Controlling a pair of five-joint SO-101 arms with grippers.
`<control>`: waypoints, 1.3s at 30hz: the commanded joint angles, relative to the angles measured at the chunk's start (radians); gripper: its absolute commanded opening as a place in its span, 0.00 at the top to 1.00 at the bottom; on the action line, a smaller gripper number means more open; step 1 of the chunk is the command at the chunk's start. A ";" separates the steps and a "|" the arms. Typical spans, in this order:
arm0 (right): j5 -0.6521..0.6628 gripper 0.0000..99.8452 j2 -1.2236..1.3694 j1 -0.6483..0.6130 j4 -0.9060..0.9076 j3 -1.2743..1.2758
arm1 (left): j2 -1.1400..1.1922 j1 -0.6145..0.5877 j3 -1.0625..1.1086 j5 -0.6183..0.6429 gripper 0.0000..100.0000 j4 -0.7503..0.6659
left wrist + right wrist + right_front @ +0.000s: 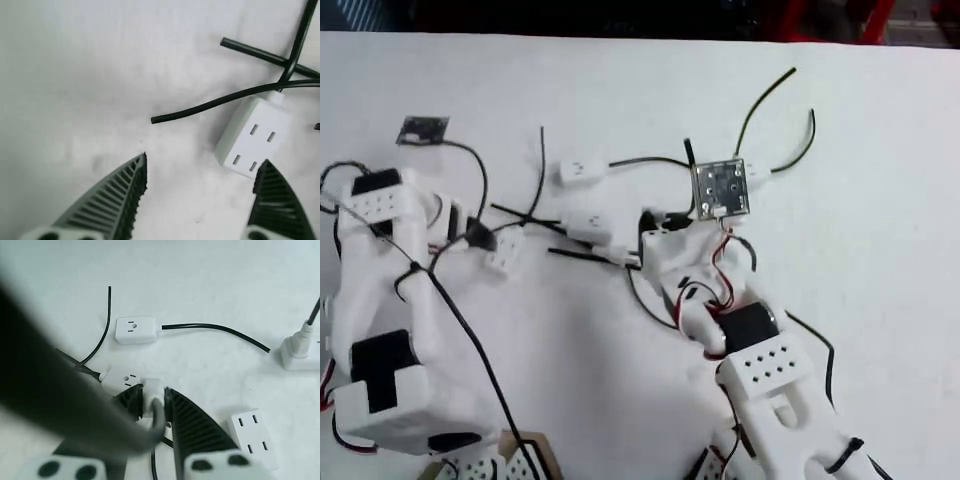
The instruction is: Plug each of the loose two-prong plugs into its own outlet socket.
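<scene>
Right wrist view, from close to far. Nearest, the right gripper (pixel 151 390), clenched on a white plug (pixel 152 385), with the dark cord (pixel 157 416) trailing back between the fingers. Just beyond, touching the front of this plug, a white outlet (pixel 122 380); cannot tell whether the prongs are fully inside. Near and off to one side, a four-slot outlet (pixel 252 432), all slots empty. Farther off, a single outlet (pixel 134 330) on a black lead, face free. Far to the other side, a second plug (pixel 302 335) standing in a white block (pixel 297 357), probably seated.

In the left wrist view, the left gripper (pixel 202 162) released, fingers wide apart above the table (pixel 75 75), grasping nothing. Just beside one finger, a four-slot outlet (pixel 255 137), likely a different one, empty as well. Beyond it, loose black cords (pixel 210 105).

In the high view, the left gripper (pixel 488 240) close to this outlet (pixel 505 250).

As a judgement: perhaps one plug done, one in the middle of insertion, at least two outlets waiting. Left to do: press home, let go, then fetch the remaining plugs.
</scene>
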 commanded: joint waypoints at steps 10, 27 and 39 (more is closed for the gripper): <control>-0.006 0.98 -0.027 0.007 -0.021 -0.009 | 0.008 0.120 -0.083 -0.130 0.67 0.038; -0.005 0.98 -0.027 0.012 -0.019 -0.009 | 0.289 0.199 -0.155 -0.210 0.92 -0.040; -0.005 0.98 -0.027 0.013 -0.019 -0.009 | -0.071 0.283 0.000 -0.212 0.98 -0.011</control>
